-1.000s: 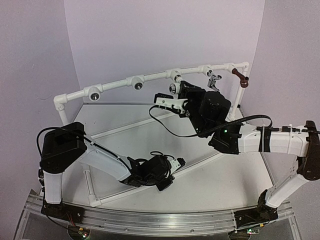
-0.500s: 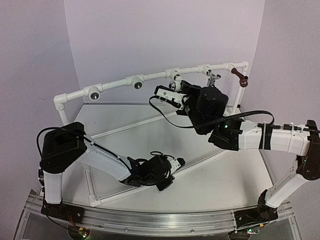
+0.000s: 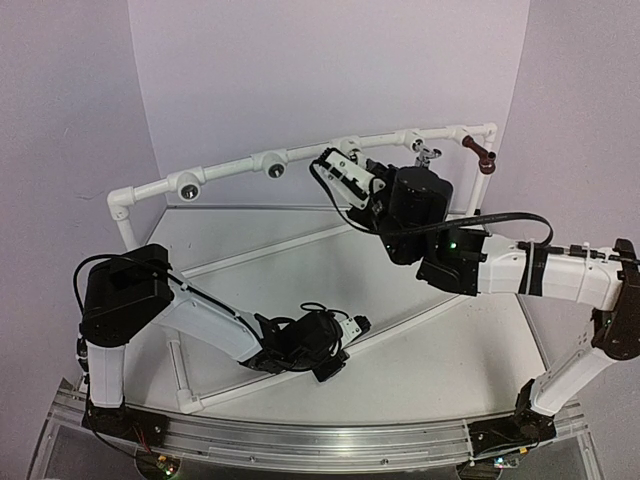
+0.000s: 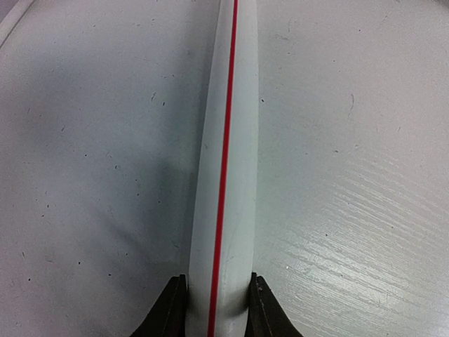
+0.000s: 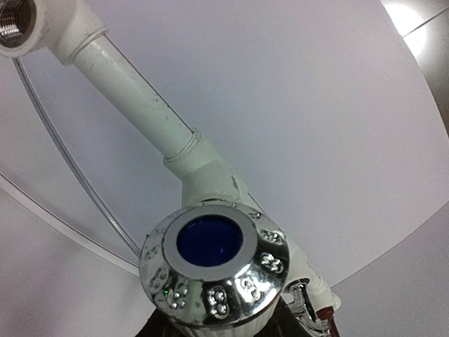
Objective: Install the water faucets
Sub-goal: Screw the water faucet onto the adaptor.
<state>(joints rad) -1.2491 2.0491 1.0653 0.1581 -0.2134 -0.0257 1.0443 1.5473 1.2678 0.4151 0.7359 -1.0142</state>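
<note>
As appears, right tool [image 5: 217, 324] grips faucet [image 5: 214, 270].

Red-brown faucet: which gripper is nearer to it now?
Right. The right gripper is up at the pipe frame, holding a chrome-capped faucet left of the red-brown faucet. The left gripper sits low on the table, clamped on a white strip.
</note>
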